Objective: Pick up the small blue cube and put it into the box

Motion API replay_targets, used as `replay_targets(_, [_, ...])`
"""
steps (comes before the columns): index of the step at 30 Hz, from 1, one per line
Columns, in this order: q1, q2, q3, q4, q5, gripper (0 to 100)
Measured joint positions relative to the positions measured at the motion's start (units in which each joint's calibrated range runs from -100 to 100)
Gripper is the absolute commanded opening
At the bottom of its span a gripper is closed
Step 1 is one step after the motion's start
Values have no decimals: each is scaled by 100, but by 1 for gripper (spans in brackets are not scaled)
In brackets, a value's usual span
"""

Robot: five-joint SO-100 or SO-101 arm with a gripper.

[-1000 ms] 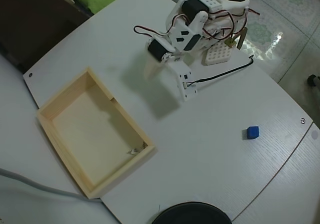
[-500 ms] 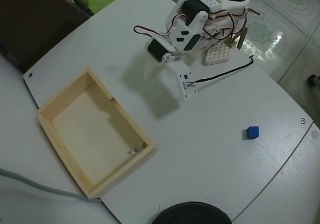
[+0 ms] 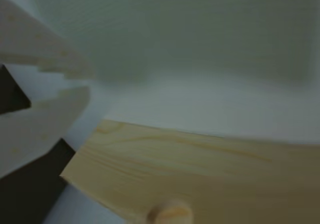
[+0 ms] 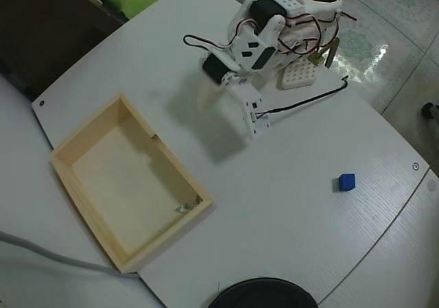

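The small blue cube (image 4: 346, 182) lies alone on the white table at the right in the overhead view. The box (image 4: 67, 151), a shallow pale-wood tray, stands at the left. My gripper (image 4: 230, 121) hangs above the table between them, just right of the box's far corner and far from the cube. Its white fingers (image 4: 204, 97) are nearly closed and hold nothing. The wrist view is blurred. It shows the fingers (image 3: 42, 126) at the left and pale wood of the box (image 3: 200, 169) along the bottom. The cube is out of that view.
The arm's base (image 4: 302, 20) stands at the table's far edge, with a black cable (image 4: 302, 102) trailing on the table. A black round object (image 4: 264, 295) sits at the near edge. A small scrap (image 4: 182, 208) lies inside the box. A grey cable (image 4: 41, 253) runs at lower left.
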Motion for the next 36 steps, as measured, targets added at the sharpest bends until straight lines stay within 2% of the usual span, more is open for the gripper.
replay_targets(11, [0,0,-1991,503,0,2])
replay_targets(18, [-44,34,-2869,1023,0,19])
replay_targets(27, [-479,1549,-4778,1433,-205,20])
replay_targets(36, [-1452,3360,-7068,2601,-263,20])
